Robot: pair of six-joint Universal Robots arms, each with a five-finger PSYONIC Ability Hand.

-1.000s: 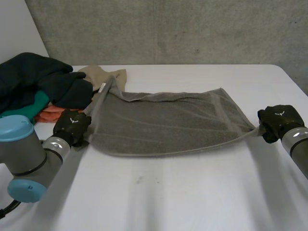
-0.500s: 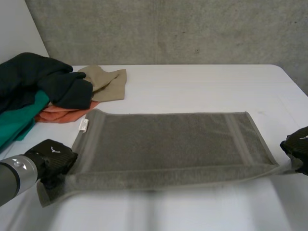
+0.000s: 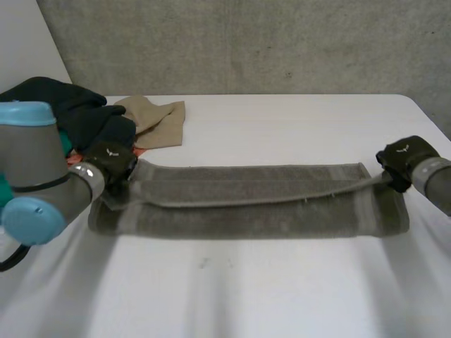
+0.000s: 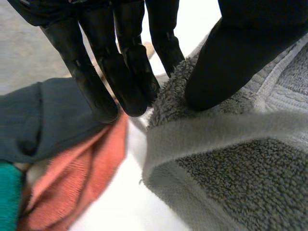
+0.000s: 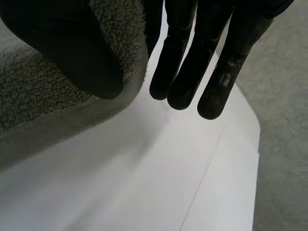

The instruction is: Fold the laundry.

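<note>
A grey towel (image 3: 246, 208) lies as a long strip across the table, its upper layer being doubled over the lower one. My left hand (image 3: 109, 162) is at the strip's left end, by the far edge. There its thumb presses the towel (image 4: 231, 159) against the fingers (image 4: 120, 72), pinching a corner. At the strip's right end my right hand (image 3: 402, 158) holds the other corner a little above the table. In the right wrist view the thumb (image 5: 72, 53) clamps the towel (image 5: 33, 101) against the straight fingers (image 5: 192, 62).
A pile of clothes sits at the table's far left: a dark garment (image 3: 70, 113), an orange cloth (image 4: 82, 178) and a teal one (image 4: 7, 192). A beige cloth (image 3: 155, 116) lies beside them, just behind my left hand. White table (image 3: 282, 296) stretches in front of the towel.
Both hands are carrying the towel's near edge up and over toward its far edge, so the flat towel is now being doubled lengthwise. The grips are unchanged.
</note>
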